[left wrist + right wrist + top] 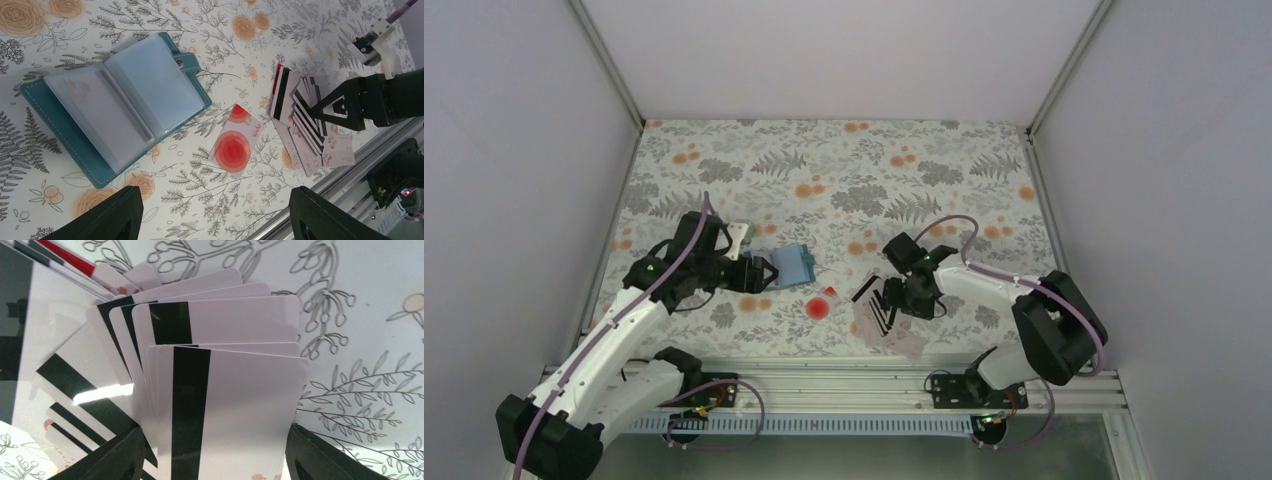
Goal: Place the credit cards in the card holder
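Observation:
The card holder [799, 263] is a blue folding wallet lying open on the floral cloth, its clear slots [120, 100] facing up. My left gripper [769, 272] hovers just left of it, open and empty [215, 220]. The credit cards [879, 315] lie fanned in a pile at the front right, pale with black stripes [302, 117]. A red card edge [65, 257] shows at the pile's far side. My right gripper [892, 300] is low over the pile, open, its jaws either side of the top striped card [225, 405]. A single pale card with a red round print [235, 146] lies between wallet and pile.
The table's front metal rail [844, 375] runs just below the card pile. The grey side walls [524, 200] close in the cloth left and right. The right arm's body [380, 97] stands over the pile in the left wrist view.

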Robot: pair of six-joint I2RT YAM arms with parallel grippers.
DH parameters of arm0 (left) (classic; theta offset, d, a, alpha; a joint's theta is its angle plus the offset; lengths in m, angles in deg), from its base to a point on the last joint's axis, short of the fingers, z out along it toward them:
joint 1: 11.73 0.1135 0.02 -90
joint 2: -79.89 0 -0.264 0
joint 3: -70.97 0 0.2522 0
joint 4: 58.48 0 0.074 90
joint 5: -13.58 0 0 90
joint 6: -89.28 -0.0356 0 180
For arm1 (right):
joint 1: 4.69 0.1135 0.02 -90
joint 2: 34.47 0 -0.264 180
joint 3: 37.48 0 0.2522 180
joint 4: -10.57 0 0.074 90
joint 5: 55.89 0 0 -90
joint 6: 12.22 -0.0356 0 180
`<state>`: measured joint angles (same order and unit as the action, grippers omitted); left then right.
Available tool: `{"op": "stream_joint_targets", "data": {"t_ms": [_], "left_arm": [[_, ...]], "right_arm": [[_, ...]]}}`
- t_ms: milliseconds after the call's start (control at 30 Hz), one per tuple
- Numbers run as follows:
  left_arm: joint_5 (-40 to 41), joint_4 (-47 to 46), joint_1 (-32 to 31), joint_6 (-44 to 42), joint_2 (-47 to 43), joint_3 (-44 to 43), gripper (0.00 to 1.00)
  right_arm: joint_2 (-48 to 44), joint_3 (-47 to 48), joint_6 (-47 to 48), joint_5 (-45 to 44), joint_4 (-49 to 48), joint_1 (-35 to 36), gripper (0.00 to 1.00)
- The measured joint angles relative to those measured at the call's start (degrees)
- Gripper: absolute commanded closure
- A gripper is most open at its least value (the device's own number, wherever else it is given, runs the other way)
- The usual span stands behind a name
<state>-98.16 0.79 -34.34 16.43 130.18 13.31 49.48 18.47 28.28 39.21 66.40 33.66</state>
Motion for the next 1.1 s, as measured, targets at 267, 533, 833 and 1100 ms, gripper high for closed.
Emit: {"op": "stream_joint_targets", "data": {"t_ms": [267, 533, 833, 1100], "left_arm": [[-0.52, 0.00, 0.00, -0.02, 0.13, 0.00, 0.26], [-0.85, 0.00, 0.02, -0.02, 0.31, 0.00, 0.26], [-0.87, 0.00, 0.00, 0.00, 0.63, 0.00, 0.26], [-1.36, 0.00, 0.02, 0.02, 1.53, -0.07, 0.26]], "right_arm": [[-2.21, -2.23, -0.42, -0.83, -1.18, 0.00, 0.45], [-2.93, -2.43, -0.44, -0.81, -0.55, 0.00, 0.48], [-4.57, 0.44, -0.11, -0.63, 6.03, 0.00, 0.45], [-7.93, 4.94, 2.08, 0.42, 7.61, 0.00, 0.44]]}}
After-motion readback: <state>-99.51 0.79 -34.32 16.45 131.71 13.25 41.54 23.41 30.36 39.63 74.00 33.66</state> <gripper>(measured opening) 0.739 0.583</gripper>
